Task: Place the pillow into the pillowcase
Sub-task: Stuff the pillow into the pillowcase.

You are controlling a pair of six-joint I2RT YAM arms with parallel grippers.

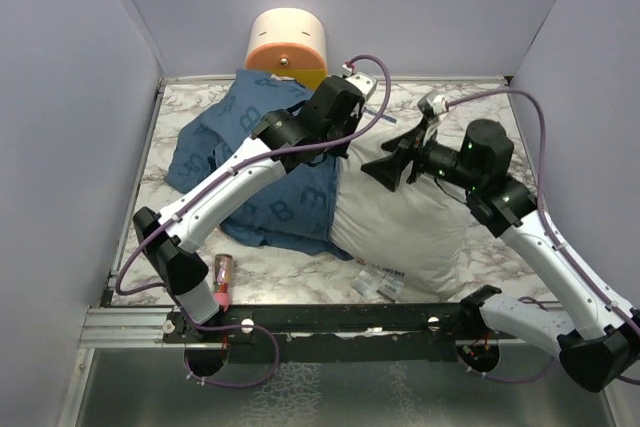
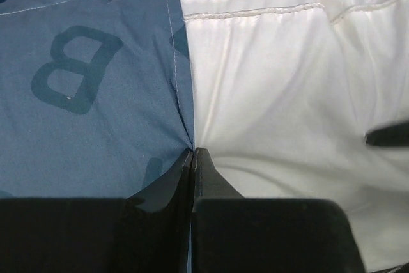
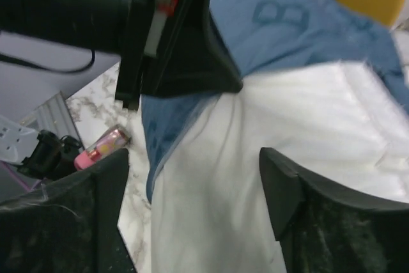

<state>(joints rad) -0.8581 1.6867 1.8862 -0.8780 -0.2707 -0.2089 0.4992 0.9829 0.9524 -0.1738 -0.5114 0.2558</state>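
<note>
Most of the pillow (image 1: 420, 232) lies bare on the marble desk (image 1: 290, 269), with its tags (image 1: 380, 282) at the near end and a pink tube (image 1: 224, 277) off by your left arm's base. Only its left side meets the pillowcase (image 1: 285, 202), which is bunched up beside it. Over the pillow your right end effector (image 3: 195, 177) hangs spread, holding nothing. Just beyond, your left end effector (image 2: 192, 155) is pressed together on the pillowcase's edge, right where blue cloth meets white cover. I judge that to be the weak point. The pinch sits at the very tips, so a hard pull could slip the thin cloth free. Whether some of the pillow's cover is caught too, I cannot tell. If it is, the pillow would drag along instead of the opening lifting. Farthest back, the cream-and-orange cylinder (image 1: 288, 47) stands right at the pillowcase's far edge and could be knocked if you haul cloth that way.
</note>
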